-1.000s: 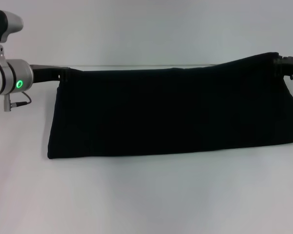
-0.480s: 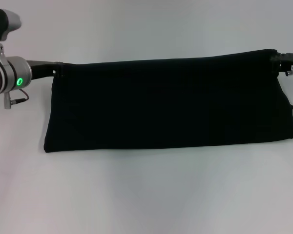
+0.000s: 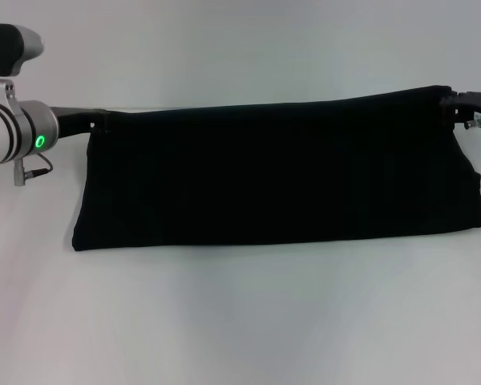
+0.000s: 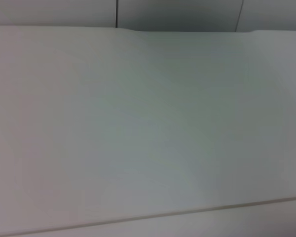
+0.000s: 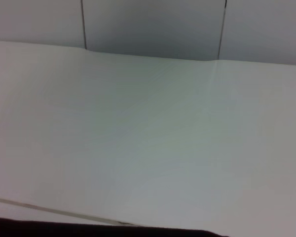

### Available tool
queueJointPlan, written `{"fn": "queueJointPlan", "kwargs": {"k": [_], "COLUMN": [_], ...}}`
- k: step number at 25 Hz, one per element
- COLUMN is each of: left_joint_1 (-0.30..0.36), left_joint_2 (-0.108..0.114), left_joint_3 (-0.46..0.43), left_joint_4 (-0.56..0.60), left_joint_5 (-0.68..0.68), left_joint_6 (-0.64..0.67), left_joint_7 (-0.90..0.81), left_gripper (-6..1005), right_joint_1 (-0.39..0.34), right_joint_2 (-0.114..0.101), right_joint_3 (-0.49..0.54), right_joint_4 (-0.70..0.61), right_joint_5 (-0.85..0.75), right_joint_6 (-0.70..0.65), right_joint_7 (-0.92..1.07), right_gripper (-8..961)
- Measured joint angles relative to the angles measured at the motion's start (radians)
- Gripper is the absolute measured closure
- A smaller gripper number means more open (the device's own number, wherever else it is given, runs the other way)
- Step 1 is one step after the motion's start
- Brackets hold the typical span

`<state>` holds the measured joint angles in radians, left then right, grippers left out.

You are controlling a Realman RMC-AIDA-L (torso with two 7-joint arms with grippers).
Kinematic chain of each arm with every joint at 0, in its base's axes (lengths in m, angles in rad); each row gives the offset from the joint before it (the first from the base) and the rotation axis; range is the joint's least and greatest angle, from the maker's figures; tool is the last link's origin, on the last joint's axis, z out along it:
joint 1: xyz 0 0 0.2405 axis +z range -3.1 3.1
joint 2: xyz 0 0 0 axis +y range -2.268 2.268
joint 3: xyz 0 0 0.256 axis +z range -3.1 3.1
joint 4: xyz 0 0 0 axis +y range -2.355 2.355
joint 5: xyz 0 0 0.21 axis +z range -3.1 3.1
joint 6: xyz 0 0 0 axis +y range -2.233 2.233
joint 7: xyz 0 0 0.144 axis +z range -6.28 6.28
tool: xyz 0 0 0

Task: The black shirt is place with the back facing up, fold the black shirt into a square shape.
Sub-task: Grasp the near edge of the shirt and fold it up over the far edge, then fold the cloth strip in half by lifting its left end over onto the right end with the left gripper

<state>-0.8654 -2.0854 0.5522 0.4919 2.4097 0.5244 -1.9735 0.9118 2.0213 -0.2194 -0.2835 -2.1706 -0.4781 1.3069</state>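
Observation:
The black shirt (image 3: 276,172) hangs as a wide dark band stretched between my two grippers, its lower edge resting on the white table (image 3: 240,321). My left gripper (image 3: 96,122) holds the shirt's upper left corner, and my right gripper (image 3: 451,104) holds the upper right corner. Both are shut on the cloth, and the top edge is taut between them. No lettering shows on the side facing me. In the right wrist view a thin strip of the black shirt (image 5: 89,230) shows along one edge. The left wrist view shows the table and the wall beyond it.
The white table (image 4: 148,128) spreads in front of and behind the shirt. A grey panelled wall (image 5: 153,27) stands beyond the table's far edge.
The shirt's top edge rose and pulled tauter a second ago, then both held corners sank slightly. The lower edge has shifted a little to the left and away from me.

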Motion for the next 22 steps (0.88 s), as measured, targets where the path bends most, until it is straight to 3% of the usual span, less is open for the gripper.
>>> {"fn": "queueJointPlan", "kwargs": {"k": [5,10,17,22], "left_joint_1": [0.0,0.002,0.008,0.016], "left_joint_2": [-0.009,-0.015,-0.018,-0.003], "left_joint_3": [0.0,-0.007,-0.011,-0.023], "left_joint_4": [-0.004,-0.011,-0.032,-0.027], "left_joint_5": [0.0,0.0,-0.008,-0.01], "left_joint_6": [-0.007,-0.041,-0.166,-0.115], "left_joint_7": [-0.001,-0.014,-0.05,-0.083], "left_gripper": [998,998,754,554], "right_joint_1": [-0.01,-0.026,-0.044,-0.076], "right_joint_2": [0.003,0.015,0.027,0.003], "right_joint_3": [0.0,-0.001,0.004,-0.011], "right_joint_4": [0.002,-0.02,-0.072,-0.082], "right_joint_5": [0.0,0.0,0.018,0.018], "right_joint_6": [-0.016,-0.013,-0.013,-0.077], "right_joint_7": [0.011,0.009,0.014,0.105], "right_gripper": [932,788,637,500]}}
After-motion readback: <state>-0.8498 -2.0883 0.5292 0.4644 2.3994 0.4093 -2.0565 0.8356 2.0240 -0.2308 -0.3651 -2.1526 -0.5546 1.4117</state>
